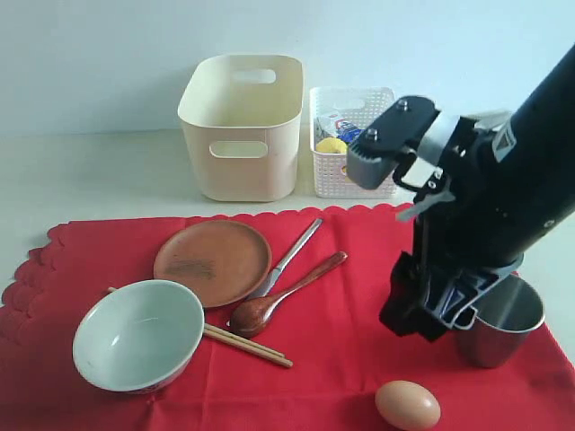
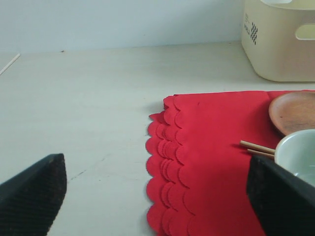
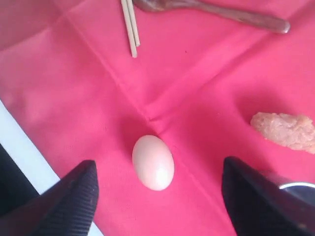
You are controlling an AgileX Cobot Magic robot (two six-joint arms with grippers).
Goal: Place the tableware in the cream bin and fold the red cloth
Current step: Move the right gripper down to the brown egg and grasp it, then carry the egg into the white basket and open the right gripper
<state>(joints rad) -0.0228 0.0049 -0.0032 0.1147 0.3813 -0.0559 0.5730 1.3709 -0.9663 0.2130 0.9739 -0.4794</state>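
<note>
1. From my remote desk, nothing looked done. The pale grey-white bowl [image 1: 137,334], round brown plate [image 1: 213,261], dark wooden spoon [image 1: 283,294], slim metal utensil [image 1: 292,256], wooden chopsticks [image 1: 247,344] and steel cup [image 1: 503,323] all lay on the large red scalloped cloth [image 1: 341,359], which was unfolded.
2. The tall cream plastic bin [image 1: 241,126] stood just beyond the cloth's far edge, beside a white perforated basket [image 1: 350,148]. I could not see its floor.
3. My right gripper [image 3: 157,196] hung with its jaws spread and empty over a brown egg [image 3: 153,162], just beside the cup.
4. My left gripper [image 2: 157,191] was likewise released, holding nothing, at the cloth's left edge, with bare table open alongside.
</note>
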